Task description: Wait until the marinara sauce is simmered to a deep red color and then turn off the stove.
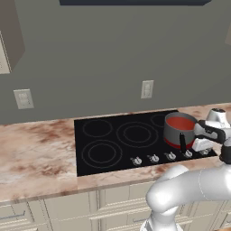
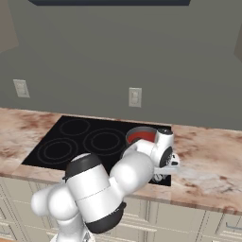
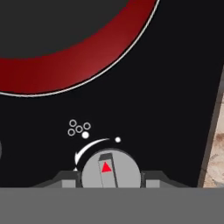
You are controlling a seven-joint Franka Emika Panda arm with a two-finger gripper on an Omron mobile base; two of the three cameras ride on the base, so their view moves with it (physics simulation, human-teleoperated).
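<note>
The marinara sauce [image 1: 181,122] is a smooth orange-red disc filling the grey saucepan [image 1: 173,135], whose black handle points toward the front. The pan stands on the right front burner of the black glass stove [image 1: 113,135]. My gripper [image 1: 204,148] is down at the rightmost knob on the stove's front edge, just right of the pan. In the hand view the round silver knob [image 3: 110,168] carries a red triangle pointing almost straight up, and the fingertips [image 3: 65,180] press against its two sides. A glowing red band [image 3: 78,61] curves around the pan's dark base. The sauce [image 2: 142,137] peeks out behind my arm.
Several other silver knobs [image 1: 154,158] line the stove's front edge to the left. Marbled pink counter [image 1: 36,153] lies on both sides of the stove, with its edge close at the right [image 3: 214,144]. Wall outlets [image 1: 147,89] sit on the grey wall behind.
</note>
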